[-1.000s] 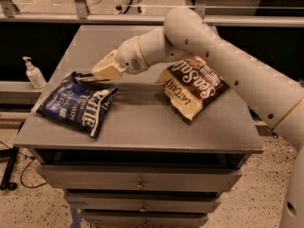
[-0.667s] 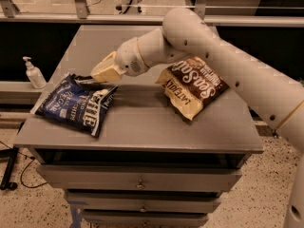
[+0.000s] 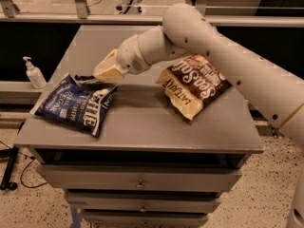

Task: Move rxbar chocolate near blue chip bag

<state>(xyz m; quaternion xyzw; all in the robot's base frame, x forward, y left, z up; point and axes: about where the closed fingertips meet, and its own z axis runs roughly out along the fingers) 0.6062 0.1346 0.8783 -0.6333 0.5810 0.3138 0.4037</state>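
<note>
The blue chip bag (image 3: 76,104) lies crinkled on the left part of the grey cabinet top (image 3: 142,122). The rxbar chocolate (image 3: 87,81), a small dark bar, shows at the bag's upper edge, right at the tip of my gripper (image 3: 100,76). The gripper reaches down from the right, low over the top, with its cream-coloured end against the bar. The arm hides part of the bar, but my gripper is opening and does not hold it.
A brown-and-cream "Sea Salt" bag (image 3: 192,85) lies on the right part of the top, partly under my arm. A hand sanitizer bottle (image 3: 34,73) stands on a ledge to the left. Drawers (image 3: 140,182) sit below the front edge.
</note>
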